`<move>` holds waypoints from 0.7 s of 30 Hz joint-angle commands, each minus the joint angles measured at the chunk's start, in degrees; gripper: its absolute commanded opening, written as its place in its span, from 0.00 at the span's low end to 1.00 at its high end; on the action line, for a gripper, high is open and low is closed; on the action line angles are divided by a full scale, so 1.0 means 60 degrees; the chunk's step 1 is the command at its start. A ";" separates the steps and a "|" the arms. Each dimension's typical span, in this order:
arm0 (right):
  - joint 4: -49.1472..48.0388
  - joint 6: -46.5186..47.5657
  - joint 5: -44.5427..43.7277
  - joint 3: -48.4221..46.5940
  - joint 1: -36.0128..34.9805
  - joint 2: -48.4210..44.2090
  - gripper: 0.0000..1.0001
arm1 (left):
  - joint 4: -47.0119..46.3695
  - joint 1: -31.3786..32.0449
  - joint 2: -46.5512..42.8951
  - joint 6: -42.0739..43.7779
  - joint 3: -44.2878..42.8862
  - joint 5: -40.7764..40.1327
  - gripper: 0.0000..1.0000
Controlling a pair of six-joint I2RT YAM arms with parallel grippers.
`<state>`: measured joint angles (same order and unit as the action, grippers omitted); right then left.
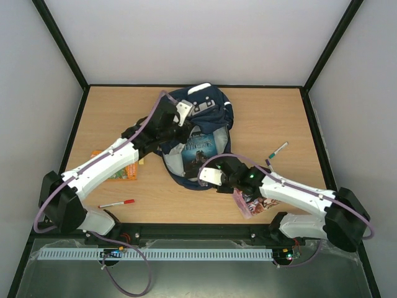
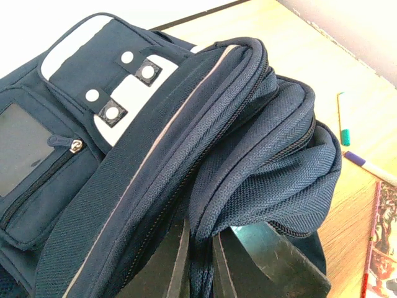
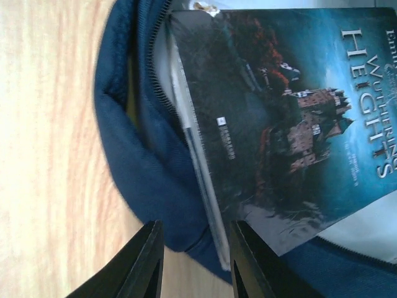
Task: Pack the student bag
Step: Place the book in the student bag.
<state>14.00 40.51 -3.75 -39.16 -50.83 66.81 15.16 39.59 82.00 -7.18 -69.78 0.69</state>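
The student bag (image 1: pixel 208 105), navy blue with a white-grey patch, lies at the middle of the table with its mouth gaping toward me. My left gripper (image 2: pixel 201 264) is shut on the bag's (image 2: pixel 142 167) zip rim and holds that edge up. A dark teal book (image 1: pixel 197 148) titled Wuthering Heights lies half inside the mouth. My right gripper (image 3: pixel 197 264) is at the bag's near rim (image 3: pixel 136 161). Its jaws stand apart around the fabric edge and the corner of the book (image 3: pixel 285 124), with bare wood showing beside the left finger (image 3: pixel 146 267).
An orange book (image 1: pixel 118 169) lies under my left arm, and a red pen (image 1: pixel 118 203) sits near the front edge. A green pen (image 1: pixel 278 149) and a purple pen (image 1: pixel 268 164) lie right of the bag. A pink packet (image 1: pixel 248 203) lies under my right arm.
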 commanded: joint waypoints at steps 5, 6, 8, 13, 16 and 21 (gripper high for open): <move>-0.1702 0.1014 -0.1312 -0.0554 -0.0460 0.1548 0.40 | -0.0947 -0.0598 -0.0538 -0.0549 0.0057 0.0822 0.03; -0.1709 0.1072 -0.1284 -0.0610 -0.0475 0.1707 0.42 | -0.0932 -0.0616 -0.0552 -0.0571 0.0057 0.0835 0.02; -0.1852 0.1113 -0.1307 -0.0696 -0.0511 0.1963 0.44 | -0.0932 -0.0638 -0.0577 -0.0596 0.0055 0.0861 0.03; -0.2165 0.1074 -0.1516 -0.0985 -0.0641 0.2505 0.45 | -0.1010 -0.0793 -0.0611 -0.0745 0.0071 0.1203 0.03; -0.2376 0.1086 -0.1532 -0.0947 -0.0693 0.2727 0.47 | -0.1017 -0.0808 -0.0597 -0.0776 0.0072 0.1287 0.02; -0.2886 0.0731 -0.1490 -0.0790 -0.0689 0.3166 0.53 | -0.1006 -0.0842 -0.0512 -0.0847 0.0033 0.1547 0.02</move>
<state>0.14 46.04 -11.97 -43.66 -54.57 83.61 14.50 35.53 81.34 -10.61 -69.23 8.47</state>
